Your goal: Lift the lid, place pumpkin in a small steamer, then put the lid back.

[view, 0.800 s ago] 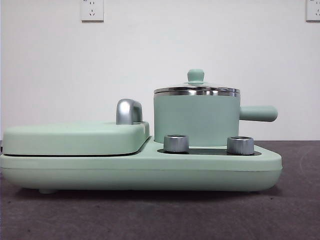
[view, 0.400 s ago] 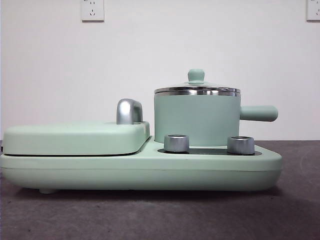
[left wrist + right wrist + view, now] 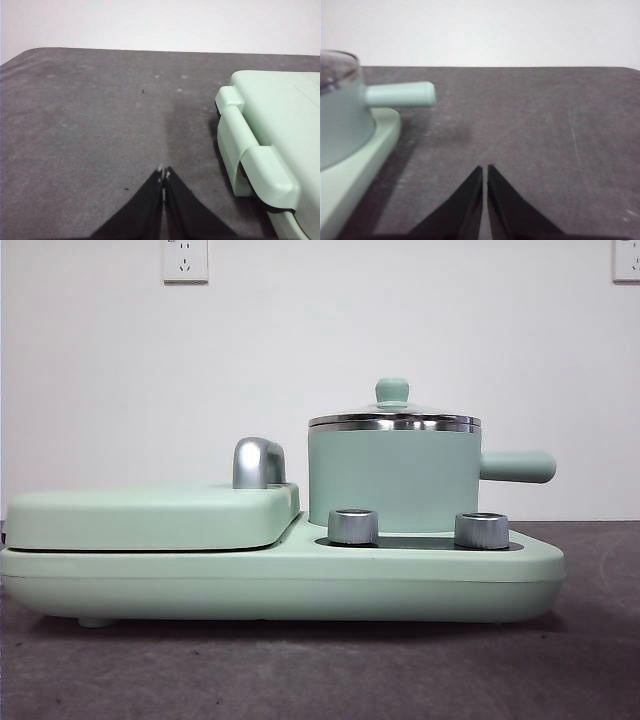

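The small steamer (image 3: 392, 480) stands on the right half of a mint-green cooker base (image 3: 280, 580), its straight handle (image 3: 515, 467) pointing right. The lid (image 3: 393, 417) rests on the steamer, steel rim down and mint knob on top. The pumpkin is out of view. My left gripper (image 3: 164, 172) is shut over bare grey table beside the cooker's left end (image 3: 260, 150). Off the cooker's right end, my right gripper (image 3: 485, 168) is shut above the table, apart from the steamer's handle (image 3: 400, 94). Neither gripper shows in the front view.
A wide flat griddle cover (image 3: 150, 515) with a chrome handle (image 3: 258, 462) fills the base's left half. Two chrome dials (image 3: 352, 526) (image 3: 481, 530) stand in front of the steamer. Grey table stretches around the cooker, and a white wall stands behind.
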You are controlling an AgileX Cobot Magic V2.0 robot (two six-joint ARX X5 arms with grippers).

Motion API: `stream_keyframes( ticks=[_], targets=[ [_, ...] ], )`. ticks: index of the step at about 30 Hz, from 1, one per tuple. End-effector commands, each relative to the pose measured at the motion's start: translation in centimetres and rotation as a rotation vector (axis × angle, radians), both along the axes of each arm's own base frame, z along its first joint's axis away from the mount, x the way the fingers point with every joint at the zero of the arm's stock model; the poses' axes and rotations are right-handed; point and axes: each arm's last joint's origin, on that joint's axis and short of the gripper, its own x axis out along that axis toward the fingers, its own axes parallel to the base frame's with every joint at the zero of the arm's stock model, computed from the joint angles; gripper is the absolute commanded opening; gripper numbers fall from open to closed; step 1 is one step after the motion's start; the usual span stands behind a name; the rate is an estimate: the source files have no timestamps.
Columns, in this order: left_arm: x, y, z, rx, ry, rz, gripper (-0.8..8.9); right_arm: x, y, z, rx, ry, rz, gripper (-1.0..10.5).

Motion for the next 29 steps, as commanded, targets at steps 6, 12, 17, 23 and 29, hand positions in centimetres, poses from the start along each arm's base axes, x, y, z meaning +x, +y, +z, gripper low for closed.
stream_keyframes(
  ticks=[6,12,17,23,29],
  targets=[
    [0.08,0.0,-0.7,0.013,0.023,-0.005,0.06,-0.05,-0.03,-1.36,-0.042,0.068,-0.005,0.1],
    [0.08,0.0,-0.7,0.013,0.023,-0.005,0.06,-0.03,-0.03,-1.24,-0.047,0.056,-0.004,0.1],
    [0.08,0.0,-0.7,0.013,0.023,-0.005,0.06,-0.01,-0.03,-1.13,-0.047,0.044,-0.005,0.1],
    [0.08,0.0,-0.69,0.013,0.023,-0.005,0.06,-0.01,-0.03,-1.13,-0.047,0.044,-0.005,0.1],
    [0.08,0.0,-0.69,0.013,0.023,-0.005,0.06,-0.01,-0.03,-1.13,-0.047,0.044,-0.005,0.1]
  ],
)
